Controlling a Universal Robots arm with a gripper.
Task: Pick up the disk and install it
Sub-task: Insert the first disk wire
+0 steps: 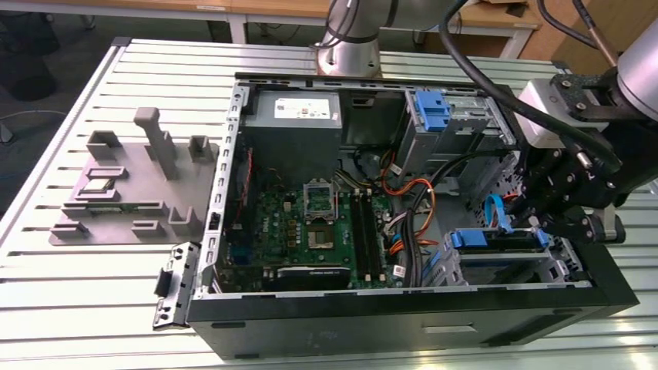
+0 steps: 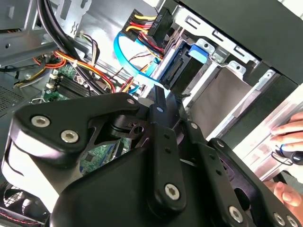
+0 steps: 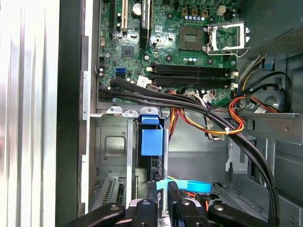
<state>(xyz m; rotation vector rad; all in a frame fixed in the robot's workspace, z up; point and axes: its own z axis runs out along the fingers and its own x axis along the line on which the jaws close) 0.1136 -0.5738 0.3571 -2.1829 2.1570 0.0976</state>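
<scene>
The black metal fingers [image 3: 163, 201] were only slightly open. They sat right at the disk [image 1: 501, 240], already slotted in its bay at about 4 o'clock inside the case [image 1: 411, 324]. Square, gentle pushing seemed wise: blue plastic bracket, thin sheet-metal cage.

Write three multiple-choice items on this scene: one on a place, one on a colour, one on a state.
1. The gripper hangs over: A the grey fixture; B the drive bay; C the power supply.
2. The bracket of the disk is: A red; B blue; C green.
3. The case is: A open; B shut; C upside down.

Answers: B, it is above the bay at the exterior view's right. B, blue plastic edges the disk. A, the motherboard lies exposed.
</scene>
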